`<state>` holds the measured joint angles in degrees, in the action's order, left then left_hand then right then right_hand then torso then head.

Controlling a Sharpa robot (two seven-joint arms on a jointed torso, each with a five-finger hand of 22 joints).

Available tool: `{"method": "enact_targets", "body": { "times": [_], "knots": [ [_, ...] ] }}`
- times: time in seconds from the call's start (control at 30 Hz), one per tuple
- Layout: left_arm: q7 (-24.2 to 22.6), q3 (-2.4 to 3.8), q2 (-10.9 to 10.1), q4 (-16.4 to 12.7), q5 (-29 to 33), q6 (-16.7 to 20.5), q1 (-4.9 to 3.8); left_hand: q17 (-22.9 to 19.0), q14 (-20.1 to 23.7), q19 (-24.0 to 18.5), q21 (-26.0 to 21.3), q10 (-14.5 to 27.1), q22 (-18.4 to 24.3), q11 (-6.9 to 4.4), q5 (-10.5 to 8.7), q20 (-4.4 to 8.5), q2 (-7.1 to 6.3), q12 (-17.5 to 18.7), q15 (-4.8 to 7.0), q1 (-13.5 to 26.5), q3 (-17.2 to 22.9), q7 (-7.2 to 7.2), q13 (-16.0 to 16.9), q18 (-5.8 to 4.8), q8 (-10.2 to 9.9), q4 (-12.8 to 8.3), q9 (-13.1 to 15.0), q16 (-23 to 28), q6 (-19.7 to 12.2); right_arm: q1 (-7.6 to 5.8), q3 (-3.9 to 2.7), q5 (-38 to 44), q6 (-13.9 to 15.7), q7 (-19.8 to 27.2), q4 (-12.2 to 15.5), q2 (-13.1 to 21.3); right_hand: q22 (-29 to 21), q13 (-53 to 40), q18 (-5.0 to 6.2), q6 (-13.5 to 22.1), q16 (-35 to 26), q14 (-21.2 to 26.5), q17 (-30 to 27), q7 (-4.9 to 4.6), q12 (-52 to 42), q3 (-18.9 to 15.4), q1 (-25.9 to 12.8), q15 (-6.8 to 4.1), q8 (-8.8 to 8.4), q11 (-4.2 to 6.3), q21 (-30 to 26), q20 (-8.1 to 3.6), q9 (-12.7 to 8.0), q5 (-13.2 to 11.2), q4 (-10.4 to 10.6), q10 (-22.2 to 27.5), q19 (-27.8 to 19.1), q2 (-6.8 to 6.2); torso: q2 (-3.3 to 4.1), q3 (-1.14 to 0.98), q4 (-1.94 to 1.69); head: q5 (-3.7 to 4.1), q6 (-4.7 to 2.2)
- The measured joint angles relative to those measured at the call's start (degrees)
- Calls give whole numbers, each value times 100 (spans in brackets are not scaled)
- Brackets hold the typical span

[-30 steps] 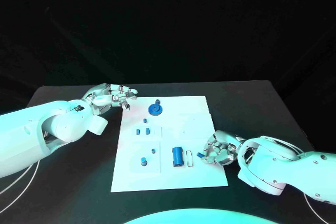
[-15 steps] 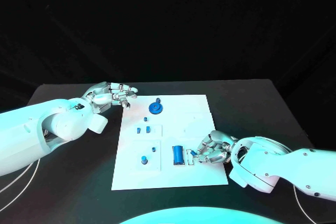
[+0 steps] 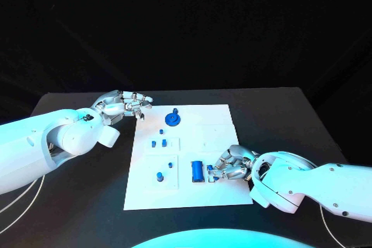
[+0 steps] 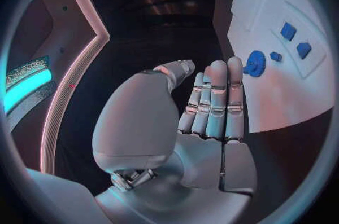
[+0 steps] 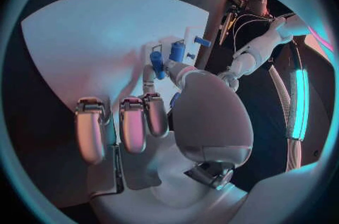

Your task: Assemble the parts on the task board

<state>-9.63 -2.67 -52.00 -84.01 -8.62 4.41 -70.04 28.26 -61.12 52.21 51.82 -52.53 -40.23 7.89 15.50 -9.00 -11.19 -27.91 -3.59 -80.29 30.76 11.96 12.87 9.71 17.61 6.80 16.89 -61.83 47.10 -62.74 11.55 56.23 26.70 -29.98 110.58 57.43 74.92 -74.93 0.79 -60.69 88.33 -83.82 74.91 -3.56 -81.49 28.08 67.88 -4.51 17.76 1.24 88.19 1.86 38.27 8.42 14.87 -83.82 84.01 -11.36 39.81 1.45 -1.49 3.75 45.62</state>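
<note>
1. The board (image 3: 209, 151) lies flat in the middle of the black table (image 3: 294, 124), and every place below is given relative to it.
2. The left hand (image 3: 122, 105) hovers over the table just off the board's far left corner. Its fingers are stretched out nearly straight, close together, and nothing shows between them.
3. In the left wrist view the same hand (image 4: 208, 111) shows its fingers lying side by side, with the thumb bent across toward them and nothing held.
4. The right hand (image 3: 231, 164) sits over the board's near right part, fingers bent down toward the surface.
5. A small blue part (image 3: 210, 169) lies at the right hand's fingertips, just right of the large cylinder; I cannot tell whether the fingers pinch it or only touch it.
6. In the right wrist view the thumb and one finger of the right hand (image 5: 159, 122) reach to a blue piece (image 5: 158, 64) on the board, while the other fingers hang apart from it. Whether the piece is clamped cannot be told.
7. The large cylinder (image 3: 198, 171) lies flat on the board's near middle, its length running from near edge to far edge.
8. A round blue wheel (image 3: 173, 119) sits near the board's far edge, left of centre.
9. Small blue pieces (image 3: 158, 144) stand in a pocket on the board's left side, with one more (image 3: 161, 132) just beyond them toward the wheel.
10. Another part (image 3: 159, 177) stands in the near left pocket, and a small one (image 3: 170, 165) is just beyond it.
</note>
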Motion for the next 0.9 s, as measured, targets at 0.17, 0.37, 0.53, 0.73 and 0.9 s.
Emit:
{"method": "enact_targets", "body": {
  "times": [0.17,0.37,0.53,0.73,0.9],
  "knots": [
    [4,0,1,2,0,-1,0,0,0,0,0,0,0,0,0,0,0,0,0,0,0,0,0,0,0,0,0,0,0,0,0,-1,-20,-11,-20,-7,0,0,0,-11,0,0,0,10,-11,-56,-164,0,-14,0,0,0,1,0,57,0,0,-79,0,0,0,2,14],
    [9,0,1,2,0,-2,0,0,0,0,0,0,0,0,0,0,0,0,0,0,0,0,0,0,0,0,0,0,0,0,-1,40,-67,-37,-30,-17,0,0,1,-20,0,0,0,19,-10,-264,-388,0,-14,-17,0,0,10,-32,120,-17,0,-184,-2,3,-1,8,5],
    [10,0,1,4,0,-2,0,0,0,0,0,0,0,0,0,0,0,0,0,0,0,0,1,0,0,0,0,0,0,0,-1,83,-102,-52,-30,-24,-1,0,1,-20,0,0,0,19,-10,-332,-440,0,-14,-17,0,0,23,-32,126,-17,0,-190,-2,1,-1,-1,-23],
    [10,0,3,7,0,-2,0,-5,0,0,-22,0,-1,0,0,0,0,-21,0,0,16,0,1,0,0,16,0,0,0,0,-1,117,-138,-54,-31,-31,-1,0,0,-20,0,0,4,19,-10,-437,-487,0,-13,-17,0,0,30,-32,135,-17,0,-204,-3,0,-1,-8,-13],
    [11,0,6,10,0,-2,0,-5,0,0,-22,0,-1,0,0,0,0,-21,0,0,16,0,1,0,0,16,0,0,0,-2,-2,130,-169,-53,-31,-28,-1,0,1,-20,0,0,4,19,-10,-475,-493,0,-13,-17,0,0,31,-32,110,-17,0,-198,-3,0,0,-8,-7]
  ]
}}
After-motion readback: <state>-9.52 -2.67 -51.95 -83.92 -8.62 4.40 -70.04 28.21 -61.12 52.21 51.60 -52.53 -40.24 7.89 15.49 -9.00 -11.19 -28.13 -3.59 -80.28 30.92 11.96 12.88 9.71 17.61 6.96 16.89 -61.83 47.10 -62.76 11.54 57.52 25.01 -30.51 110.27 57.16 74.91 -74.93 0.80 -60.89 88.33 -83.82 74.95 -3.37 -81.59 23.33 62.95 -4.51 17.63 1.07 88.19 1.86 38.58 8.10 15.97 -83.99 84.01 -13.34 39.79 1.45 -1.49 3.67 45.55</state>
